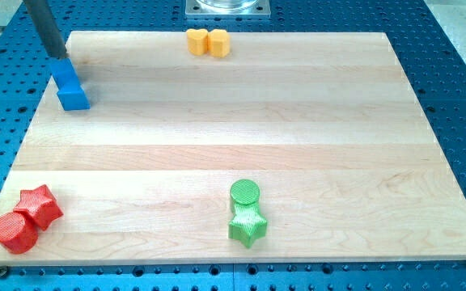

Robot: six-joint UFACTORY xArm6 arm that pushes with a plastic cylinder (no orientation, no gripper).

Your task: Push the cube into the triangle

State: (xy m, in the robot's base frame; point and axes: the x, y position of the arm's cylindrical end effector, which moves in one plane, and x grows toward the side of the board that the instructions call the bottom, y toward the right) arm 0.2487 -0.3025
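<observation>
1. Wooden board lying on a blue perforated table
2. Two yellow blocks touching at the view's top edge
3. Red star against red cylinder, bottom left
4. Green cylinder touching green star, bottom centre

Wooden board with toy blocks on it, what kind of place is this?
Probably a robot lab bench. The pale wooden board lies on a blue perforated metal table, a metal robot base plate shows at the view's top, and my tip touches the blue blocks.
</observation>
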